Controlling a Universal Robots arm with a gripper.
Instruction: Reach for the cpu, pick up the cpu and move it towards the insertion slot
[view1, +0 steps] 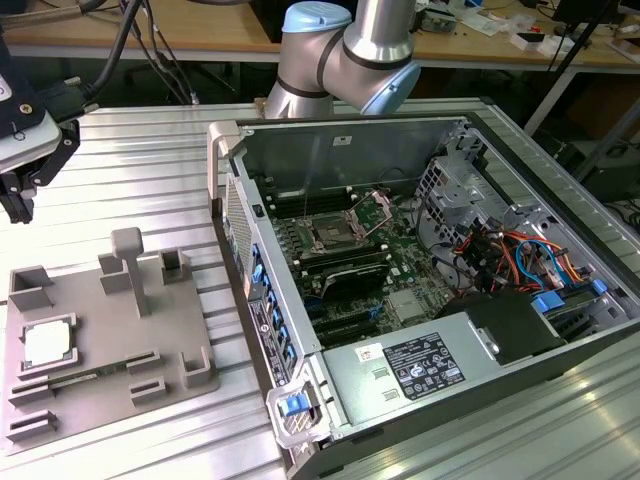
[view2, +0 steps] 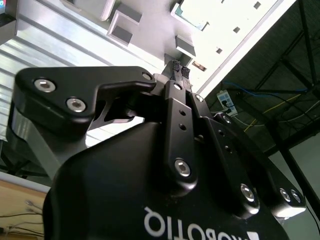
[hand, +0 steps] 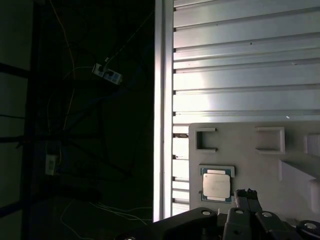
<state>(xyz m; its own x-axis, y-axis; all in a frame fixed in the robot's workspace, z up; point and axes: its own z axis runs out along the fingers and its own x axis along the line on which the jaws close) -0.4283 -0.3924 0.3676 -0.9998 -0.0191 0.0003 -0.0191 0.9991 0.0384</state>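
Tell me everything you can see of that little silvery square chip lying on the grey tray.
The cpu is a small, flat square chip with a pale silvery metal top and a thin, darker, greenish rim. It lies flat, metal side up, seated in a square recess of the grey plastic tray, towards the exterior view's left. The tray rests on a ribbed metal table. Only the tray touches the chip; the gripper hangs above, clear of it.

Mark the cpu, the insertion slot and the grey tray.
cpu (view1: 47, 343): exterior view, centre of its silvery top.
insertion slot (view1: 330, 237): exterior view, dark centre inside the metal frame.
grey tray (view1: 110, 345): exterior view, bare flat middle.
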